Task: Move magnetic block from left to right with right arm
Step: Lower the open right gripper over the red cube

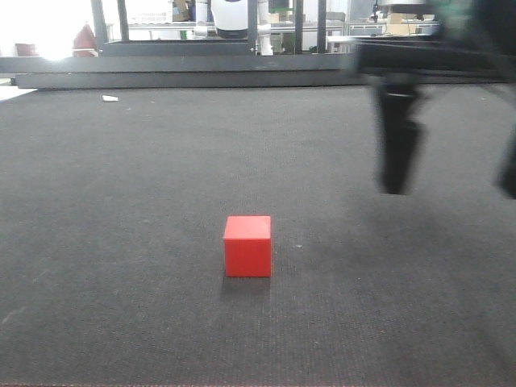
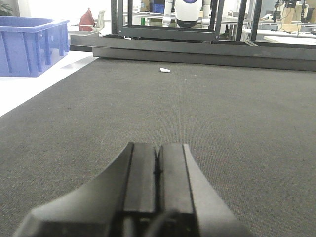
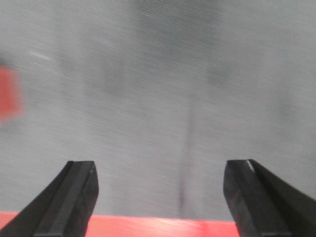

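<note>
Red glossy table rim (image 3: 148,226) fills the bottom edge of the right wrist view, nearest the camera. Above it the two black fingers (image 3: 81,197) of the right arm's gripper (image 3: 160,168) stand wide apart, jaws released, with only dark grey mat (image 3: 163,98) showing between them. At the left edge of this view a blurred red patch is the magnetic block (image 3: 9,94), ahead of the fingers and off to their left, outside the gap.

In the left wrist view the left gripper (image 2: 157,153) is held level, well above the mat (image 2: 237,123), with its jaws clenched, pad against pad, nothing between them.

In the front view the magnetic block (image 1: 247,246) rests flat on the mat (image 1: 121,201), near the middle of the picture and in the nearer half of the surface, a soft shadow at its base. The right arm's gripper (image 1: 451,189) appears blurred at upper right: one dark finger (image 1: 399,149) points down, the other is cut by the right edge. It is to the right of the block and well apart from it; whether its tips touch the mat cannot be told.

Farther back a small white scrap (image 2: 164,70) lies on the mat near the far edge. Beyond it runs a black metal frame (image 2: 197,34); a blue plastic crate (image 2: 29,44) stands off the mat at far left in the left wrist view, and a white robot body (image 2: 190,10) shows behind the frame.
</note>
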Robot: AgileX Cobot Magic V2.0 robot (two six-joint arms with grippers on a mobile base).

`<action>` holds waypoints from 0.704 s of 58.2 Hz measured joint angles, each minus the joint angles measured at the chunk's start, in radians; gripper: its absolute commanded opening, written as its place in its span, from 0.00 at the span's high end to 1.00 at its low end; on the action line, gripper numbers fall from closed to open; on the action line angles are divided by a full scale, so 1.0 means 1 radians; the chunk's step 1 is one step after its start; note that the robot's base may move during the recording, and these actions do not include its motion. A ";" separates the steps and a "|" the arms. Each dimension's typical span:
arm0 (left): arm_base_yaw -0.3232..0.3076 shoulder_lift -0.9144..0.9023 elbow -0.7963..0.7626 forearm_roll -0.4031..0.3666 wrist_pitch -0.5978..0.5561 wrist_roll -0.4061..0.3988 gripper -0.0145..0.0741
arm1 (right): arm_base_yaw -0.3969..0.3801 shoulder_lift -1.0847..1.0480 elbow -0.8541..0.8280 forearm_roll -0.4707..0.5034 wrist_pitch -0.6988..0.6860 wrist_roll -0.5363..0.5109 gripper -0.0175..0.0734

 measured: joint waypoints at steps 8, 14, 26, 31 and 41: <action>0.000 0.000 0.000 0.000 0.000 0.000 0.97 | 0.065 0.091 -0.086 0.000 0.005 0.067 0.12; 0.000 0.000 0.000 0.000 0.000 0.000 0.97 | 0.106 0.164 -0.157 0.000 0.025 0.082 0.12; 0.000 0.000 0.000 0.000 0.000 0.000 0.97 | 0.167 0.280 -0.291 0.000 0.055 0.086 0.12; 0.000 0.000 0.000 0.000 0.000 0.000 0.97 | 0.180 0.325 -0.343 0.006 0.062 0.088 0.12; 0.000 0.000 0.000 0.000 0.000 0.000 0.97 | 0.194 0.404 -0.423 0.010 0.073 0.119 0.12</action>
